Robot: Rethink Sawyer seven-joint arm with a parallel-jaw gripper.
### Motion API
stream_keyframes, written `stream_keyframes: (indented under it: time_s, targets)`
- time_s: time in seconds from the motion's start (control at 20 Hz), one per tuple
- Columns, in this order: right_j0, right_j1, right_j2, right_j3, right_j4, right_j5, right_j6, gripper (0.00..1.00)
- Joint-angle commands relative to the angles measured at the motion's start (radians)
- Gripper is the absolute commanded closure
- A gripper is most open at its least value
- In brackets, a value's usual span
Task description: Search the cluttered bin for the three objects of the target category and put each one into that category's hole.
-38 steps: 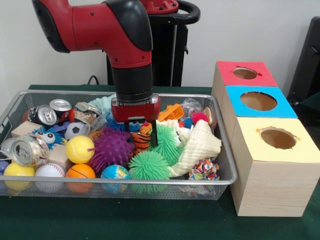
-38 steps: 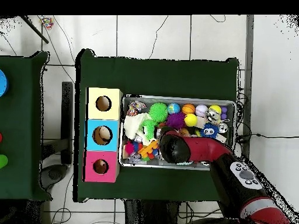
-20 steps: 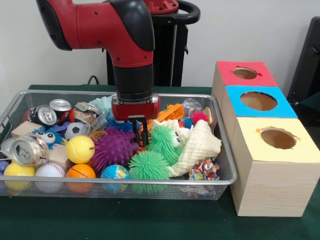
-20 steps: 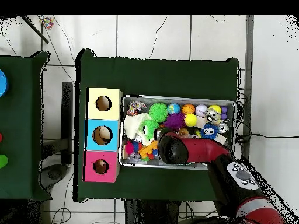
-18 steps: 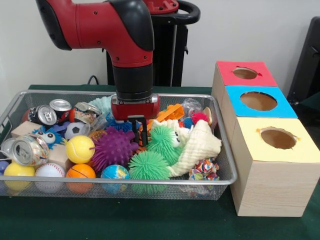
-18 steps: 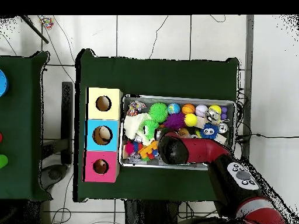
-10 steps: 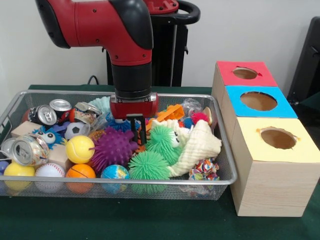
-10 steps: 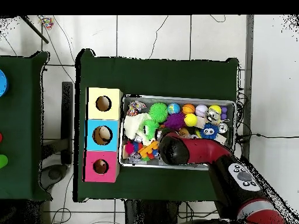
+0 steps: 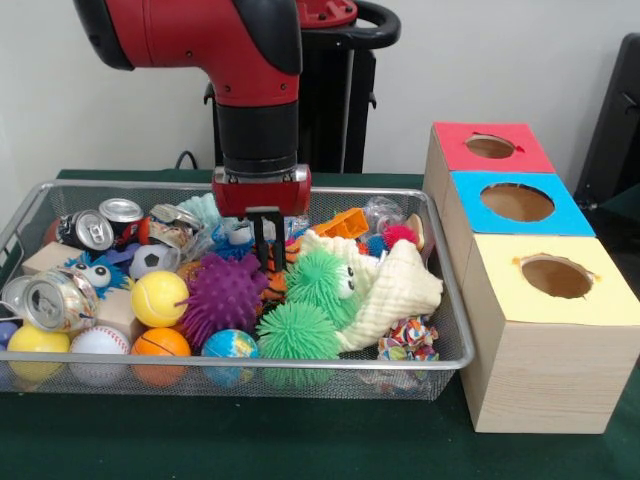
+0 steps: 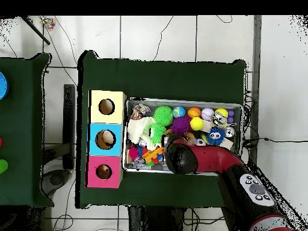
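My gripper (image 9: 266, 243) hangs over the middle of the wire bin (image 9: 440, 300), its tips gripping an orange striped toy (image 9: 276, 284). The fingers stand close together and hold the striped toy between them. To its left lies a purple spiky ball (image 9: 225, 297), to its right a green fuzzy toy with eyes (image 9: 322, 280). A yellow tennis ball (image 9: 160, 298) and a green spiky ball (image 9: 298, 332) lie nearer the front. In the overhead view the arm (image 10: 186, 156) hides the gripper. Three boxes with holes stand beside the bin: red (image 9: 490, 146), blue (image 9: 517, 202), yellow (image 9: 556, 276).
Several drink cans (image 9: 62, 300) and small balls (image 9: 160, 345) fill the bin's left end. A cream plush (image 9: 398, 290) and an orange block (image 9: 345, 224) lie at its right. The boxes (image 10: 106, 139) stand against the bin's end wall in the overhead view.
The gripper has risen a little in the clutter and shifted slightly left. The orange striped toy is coming up with the fingertips.
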Motion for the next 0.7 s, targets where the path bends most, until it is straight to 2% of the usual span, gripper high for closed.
stream_keyframes:
  time_s: [0.05,0.35,0.7]
  targets:
    - [-0.047,-0.136,-0.004,0.119,0.022,0.175,0.017,1.0]
    - [-0.057,-0.228,0.013,0.173,0.045,0.224,0.011,1.0]
    - [-0.064,-0.29,0.027,0.254,0.033,0.199,0.028,1.0]
